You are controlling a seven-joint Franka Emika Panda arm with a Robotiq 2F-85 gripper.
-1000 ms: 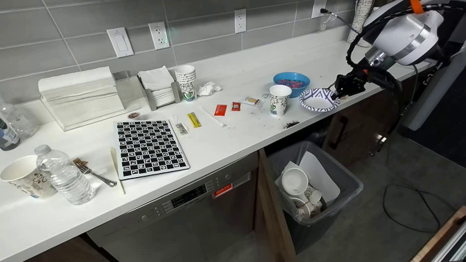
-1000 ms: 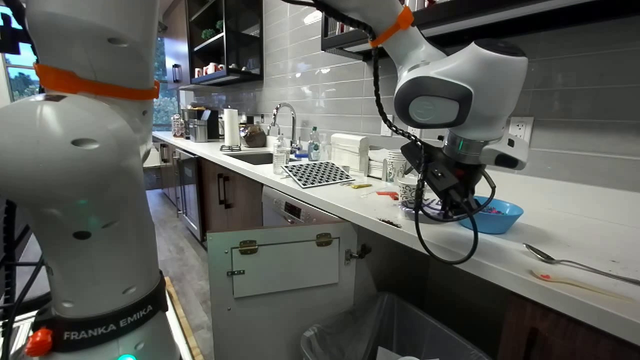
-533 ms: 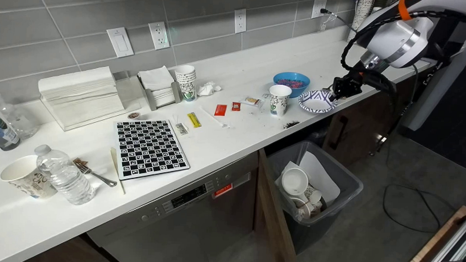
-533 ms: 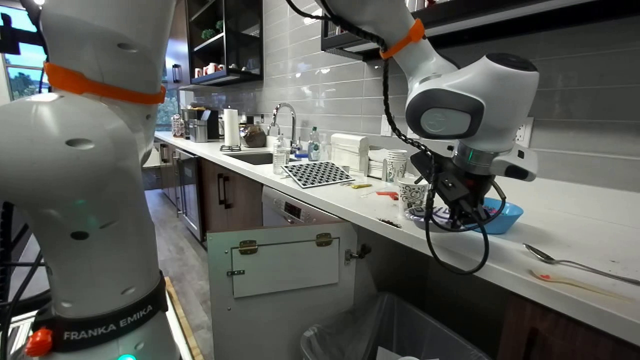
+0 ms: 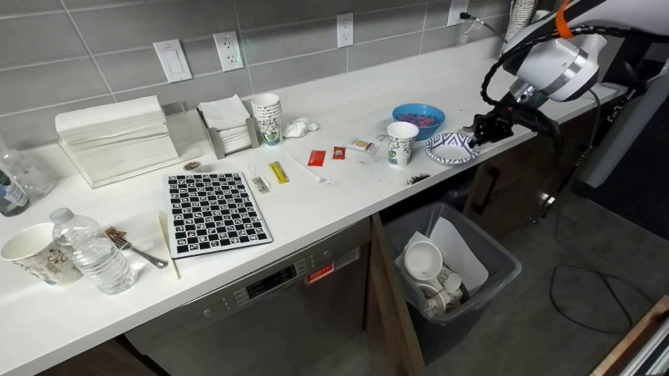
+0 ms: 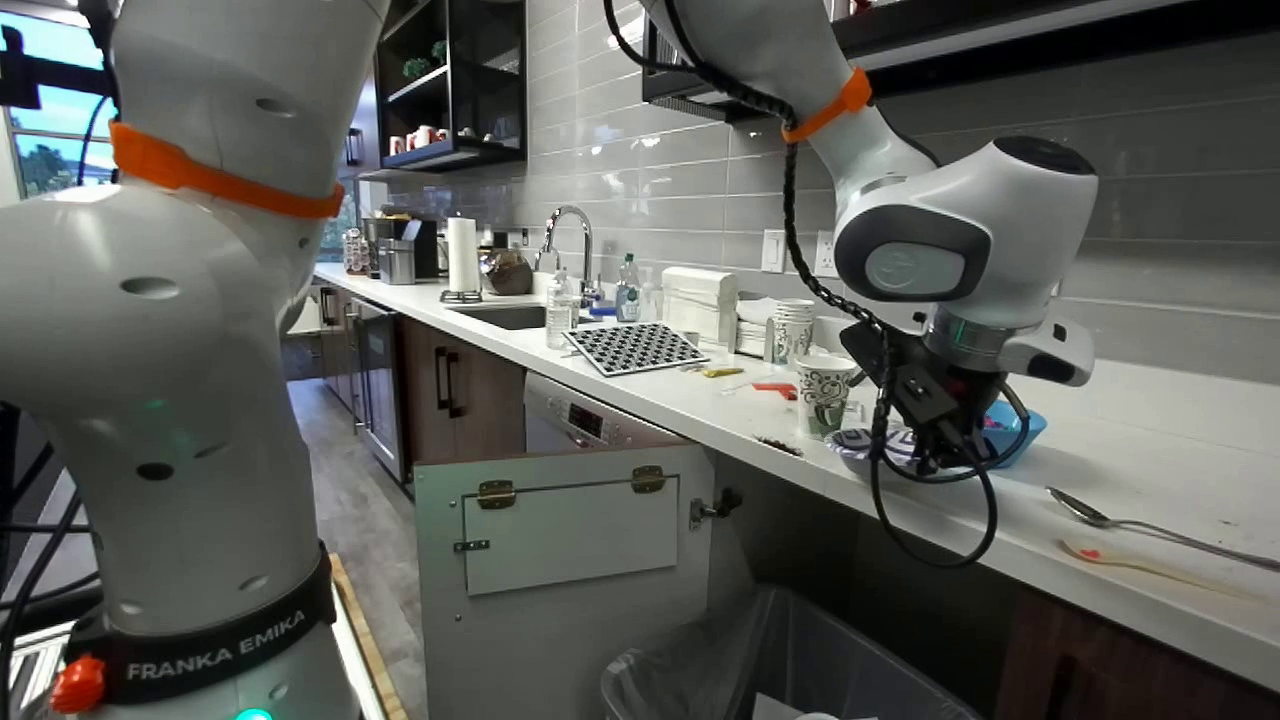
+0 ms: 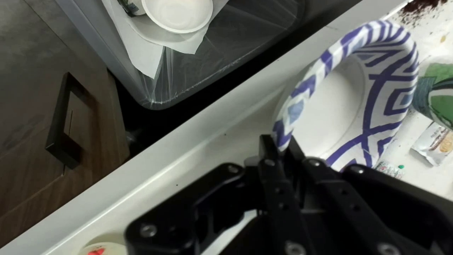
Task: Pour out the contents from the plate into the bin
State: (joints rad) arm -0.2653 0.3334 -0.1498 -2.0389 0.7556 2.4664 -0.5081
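The plate (image 5: 453, 139) is small, round and white with a purple-blue pattern. It shows in both exterior views (image 6: 860, 447) and large in the wrist view (image 7: 385, 85). My gripper (image 7: 281, 147) is shut on the plate's rim, one finger outside and one inside. In both exterior views the gripper (image 5: 473, 141) (image 6: 925, 462) holds the plate low at the counter's front edge. I cannot tell whether the plate touches the counter. Its visible inside looks bare. The dark grey bin (image 5: 446, 334) stands below the counter, lined and holding paper waste. It also shows in the wrist view (image 7: 226, 67).
A paper cup (image 5: 401, 148) and a blue bowl (image 5: 418, 129) of pink and blue bits stand beside the plate. Dark crumbs (image 5: 418, 178) lie near the counter edge. An open cabinet door (image 6: 570, 570) stands by the bin. A spoon (image 6: 1090, 512) lies on the counter.
The gripper and the held plate have moved down, slightly left in an exterior view and slightly right in an exterior view. The grip on the rim stays. The bowl, cup and bin have not moved.
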